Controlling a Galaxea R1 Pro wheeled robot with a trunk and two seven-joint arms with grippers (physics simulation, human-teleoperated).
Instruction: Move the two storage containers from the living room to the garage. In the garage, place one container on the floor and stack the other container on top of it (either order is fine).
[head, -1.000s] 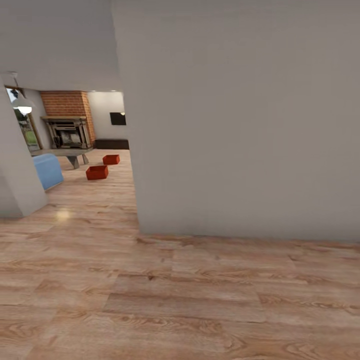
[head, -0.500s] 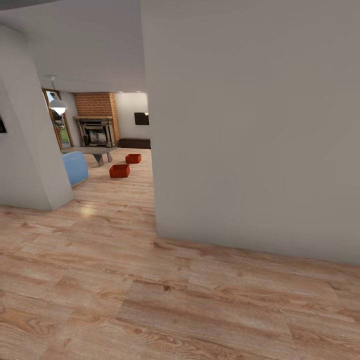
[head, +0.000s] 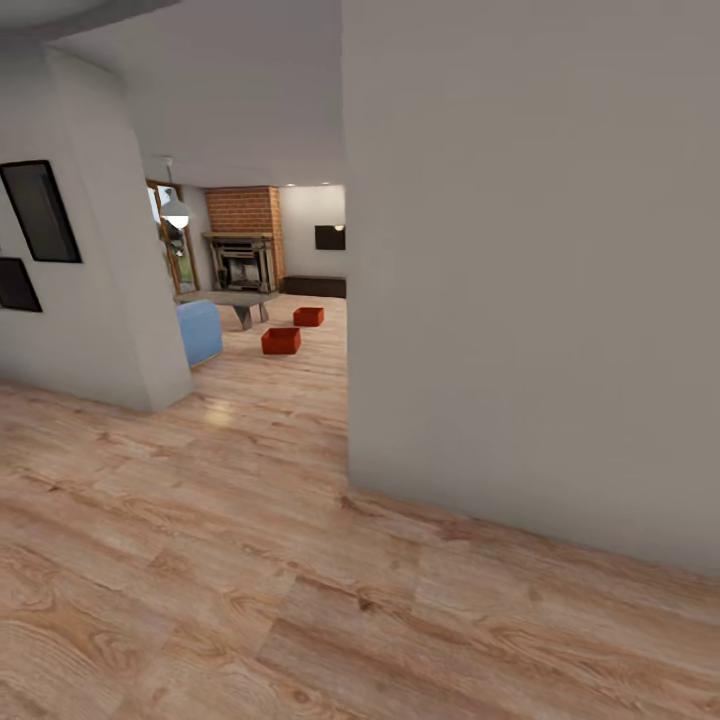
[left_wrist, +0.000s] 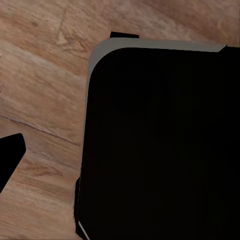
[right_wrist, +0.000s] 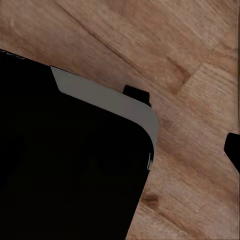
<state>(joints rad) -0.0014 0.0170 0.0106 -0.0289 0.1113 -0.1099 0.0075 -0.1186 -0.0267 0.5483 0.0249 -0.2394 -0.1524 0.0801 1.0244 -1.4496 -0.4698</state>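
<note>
Two red-orange storage containers stand on the light wood-plank flooring of the living room, far ahead through the opening: the nearer container (head: 281, 341) and a farther one (head: 308, 316), a short gap apart. Neither touches the low grey table (head: 228, 298) beside them. In the left wrist view a dark fingertip (left_wrist: 9, 156) pokes in over the planks, and another dark fingertip (right_wrist: 233, 150) does the same in the right wrist view. Nothing is seen held, and the jaws' spacing cannot be judged.
A large grey wall (head: 530, 280) blocks the right side and ends at a corner by the opening. A curved wall (head: 100, 300) with black frames (head: 40, 210) bounds the left. A blue seat (head: 200, 332), brick fireplace (head: 243, 235) and dark cabinet (head: 313, 286) lie beyond. My black base (left_wrist: 160, 145) sits under both wrists.
The whole head view has shifted: the camera turned, so the opening and the containers sit further right in the picture, and the left wall with its frames has come into sight.
</note>
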